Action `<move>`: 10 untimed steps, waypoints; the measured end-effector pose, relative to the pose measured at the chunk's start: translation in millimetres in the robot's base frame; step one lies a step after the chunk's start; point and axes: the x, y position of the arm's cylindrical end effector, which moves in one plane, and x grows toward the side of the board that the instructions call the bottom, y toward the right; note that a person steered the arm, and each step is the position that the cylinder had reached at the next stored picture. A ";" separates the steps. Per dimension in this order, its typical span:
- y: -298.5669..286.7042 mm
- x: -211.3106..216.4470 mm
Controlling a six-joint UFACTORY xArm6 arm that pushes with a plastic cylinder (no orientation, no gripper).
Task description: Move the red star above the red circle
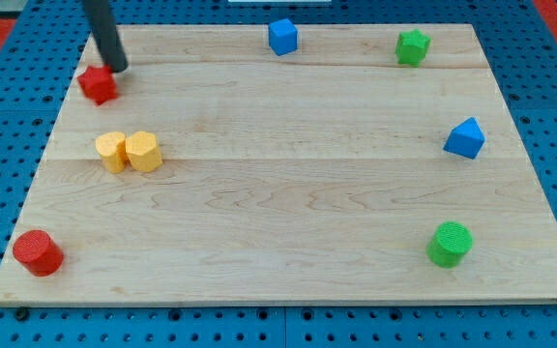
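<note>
The red star (97, 85) lies near the board's upper left corner. The red circle (38, 252) stands at the lower left corner, far below the star. My tip (117, 69) is at the star's upper right edge, touching or almost touching it. The dark rod rises from there out of the view's top.
Two yellow blocks (129, 152) sit side by side below the star, between it and the red circle. A blue block (282, 37) and a green star (413, 46) are at the top. A blue block (465, 138) is at the right and a green circle (450, 243) at the lower right.
</note>
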 end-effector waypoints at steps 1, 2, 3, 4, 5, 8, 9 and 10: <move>-10.5 75.8; -11.0 107.9; -6.2 56.4; -29.1 12.5; -52.3 64.3; -18.8 148.8; -31.2 144.5; -14.5 191.7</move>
